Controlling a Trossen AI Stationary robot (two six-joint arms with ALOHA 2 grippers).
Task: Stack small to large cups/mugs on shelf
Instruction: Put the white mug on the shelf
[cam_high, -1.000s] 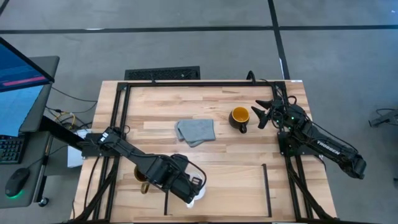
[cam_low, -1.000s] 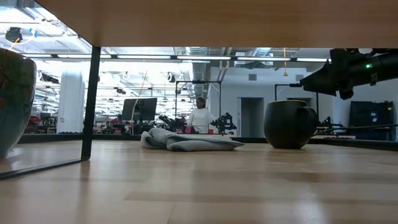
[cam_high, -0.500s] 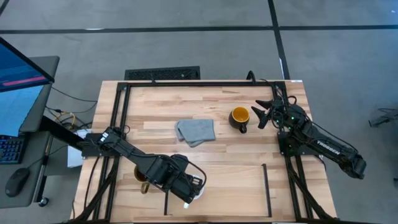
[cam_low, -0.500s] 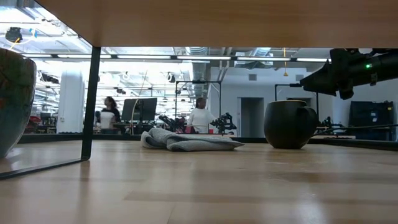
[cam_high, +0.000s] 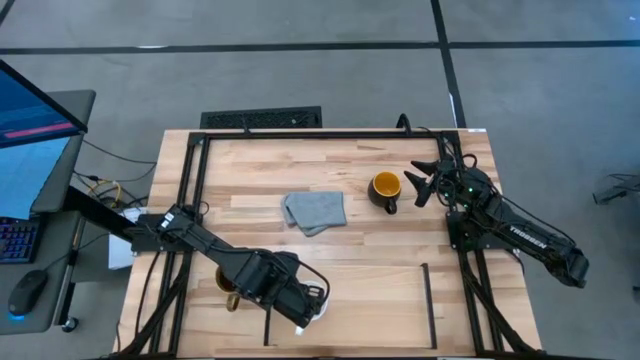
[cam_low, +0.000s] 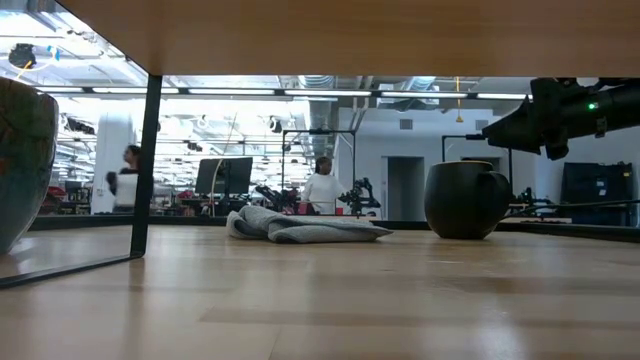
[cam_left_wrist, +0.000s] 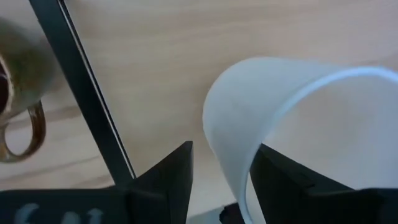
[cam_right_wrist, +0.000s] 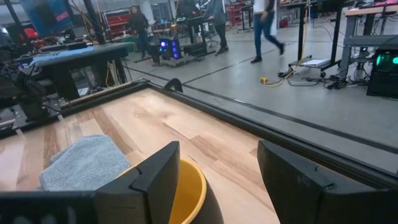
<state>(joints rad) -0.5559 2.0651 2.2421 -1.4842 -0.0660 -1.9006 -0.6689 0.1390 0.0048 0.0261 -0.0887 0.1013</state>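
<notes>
The small white mug (cam_high: 319, 311) stands on the light wooden shelf (cam_high: 370, 300), just right of the shelf's left black bar (cam_high: 267, 326). My left gripper (cam_high: 305, 318) points down over it, open. In the left wrist view its fingers (cam_left_wrist: 171, 177) stand on either side of the mug's wall (cam_left_wrist: 227, 143). The brownish mug (cam_high: 228, 291) sits left of that bar, half hidden under my left arm. The dark mug with the yellow inside (cam_high: 385, 190) stands at the far right. My right gripper (cam_high: 418, 186) hovers open just right of it, a little above. My left gripper comes at the white mug from above, one finger outside the wall (cam_left_wrist: 214, 124) and the other (cam_left_wrist: 280, 177) on the hollow side. A gap shows at the outer finger. Whether the inner finger touches the wall, I cannot tell. The mug stands upright on the shelf.
A crumpled grey cloth (cam_high: 315, 212) lies mid-table. The shelf's right black bar (cam_high: 430, 297) stands near the right arm's base. Bare wood lies between the two bars. People move in the room beyond the far edge (cam_low: 320, 190).
My left gripper has rolled slightly about its own line above the white mug, staying in place. The mug stands where it was. My right arm has kept still.
</notes>
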